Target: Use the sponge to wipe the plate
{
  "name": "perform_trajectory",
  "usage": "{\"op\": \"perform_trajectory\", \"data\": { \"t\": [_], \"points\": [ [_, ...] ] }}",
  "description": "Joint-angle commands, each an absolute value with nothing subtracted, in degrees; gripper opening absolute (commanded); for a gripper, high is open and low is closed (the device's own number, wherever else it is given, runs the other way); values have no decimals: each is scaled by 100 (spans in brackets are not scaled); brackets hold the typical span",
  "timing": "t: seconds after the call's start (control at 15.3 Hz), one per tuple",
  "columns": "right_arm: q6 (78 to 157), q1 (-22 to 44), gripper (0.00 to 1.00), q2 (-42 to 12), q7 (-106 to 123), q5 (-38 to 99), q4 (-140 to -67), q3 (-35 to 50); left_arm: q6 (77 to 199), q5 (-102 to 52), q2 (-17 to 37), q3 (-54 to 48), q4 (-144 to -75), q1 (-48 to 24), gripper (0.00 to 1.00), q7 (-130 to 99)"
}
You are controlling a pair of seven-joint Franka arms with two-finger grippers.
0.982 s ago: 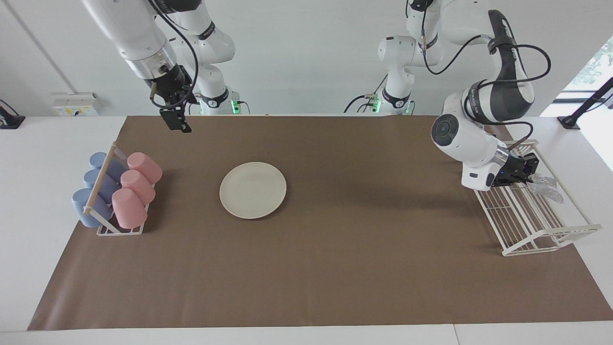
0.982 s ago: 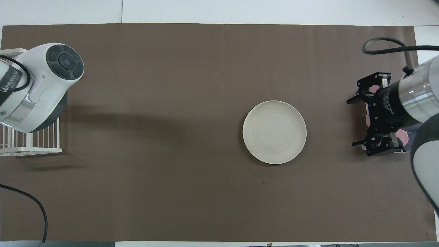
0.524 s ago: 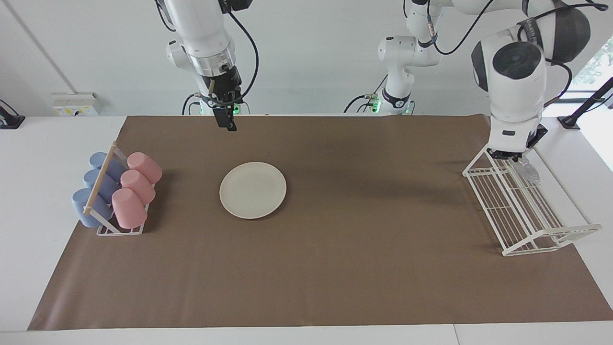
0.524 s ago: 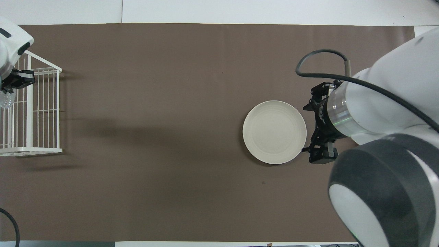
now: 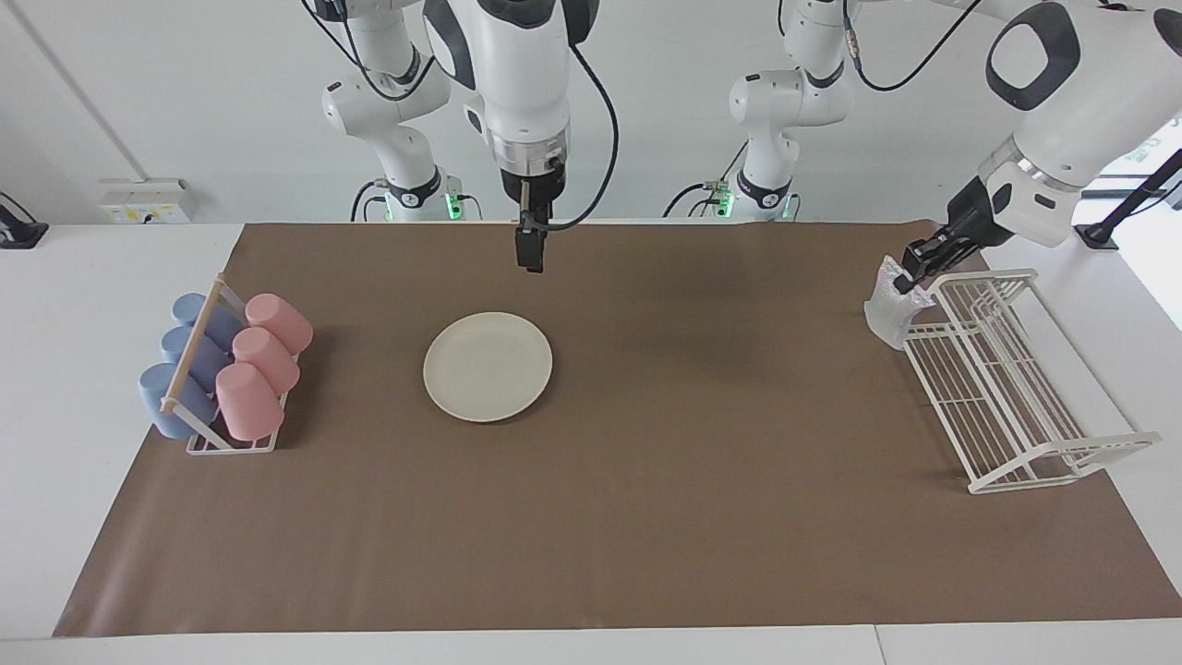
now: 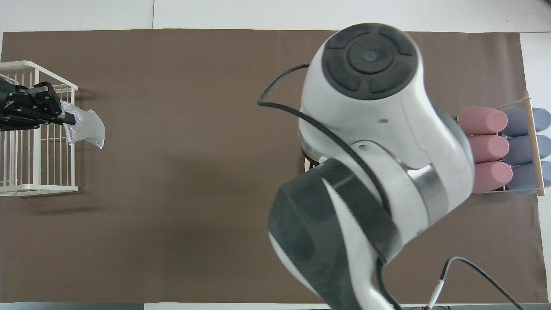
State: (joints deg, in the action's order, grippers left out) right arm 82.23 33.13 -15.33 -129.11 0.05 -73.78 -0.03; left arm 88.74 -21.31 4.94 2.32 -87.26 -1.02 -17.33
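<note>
While both arms hang above the brown mat: scene as shot, two views.
Left hand (image 5: 914,271): clenched on the sponge (image 5: 886,312), up in the air over the mat just beside the corner of the white wire rack (image 5: 1016,388); sponge droops below the fingers, off the desk.
Sponge, overhead view (image 6: 86,129): hangs past the rack's edge, pinched at one end by the left hand (image 6: 64,117).
Right hand (image 5: 529,251): raised over the mat w/ its tip pointing down, above the strip between the plate and the robots; can't tell if fingers are spread or closed.
Plate (image 5: 488,367): flat on the mat, bare, toward the right arm's end of the desk (image 5: 55,443); right arm hides nearly all of it in overhead view.
Cups: pink cups (image 5: 259,365) and blue cups (image 5: 185,360) lie in a small rack at the right arm's end, well apart from the sponge.
</note>
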Motion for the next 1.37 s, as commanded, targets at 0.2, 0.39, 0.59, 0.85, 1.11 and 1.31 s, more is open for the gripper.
{"op": "perform_trajectory", "data": {
  "t": [0.2,0.39,0.59,0.85,1.11,1.31],
  "points": [
    [8059,3709,100,-2267,-14792,158,-6311,-53,9297,-4164,-482,220,-10544,44,0,-1505],
    [8051,3647,100,-2250,-14766,150,-6319,-53,9308,-5016,-738,220,-11275,79,0,-461],
    [8322,3797,100,-2241,-14468,140,-6363,-35,9334,-5790,-773,220,-11820,0,0,577],
    [8516,3902,100,-2241,-14387,123,-6398,-18,9352,-6800,-729,193,-12276,-272,0,1438],
    [8851,3964,100,-2241,-14405,237,-6451,-9,9325,-7706,-721,193,-12788,-526,0,2170],
    [8877,4060,100,-2232,-14414,237,-6460,0,9281,-8252,-668,176,-12990,-632,0,2522]
  ]
}}
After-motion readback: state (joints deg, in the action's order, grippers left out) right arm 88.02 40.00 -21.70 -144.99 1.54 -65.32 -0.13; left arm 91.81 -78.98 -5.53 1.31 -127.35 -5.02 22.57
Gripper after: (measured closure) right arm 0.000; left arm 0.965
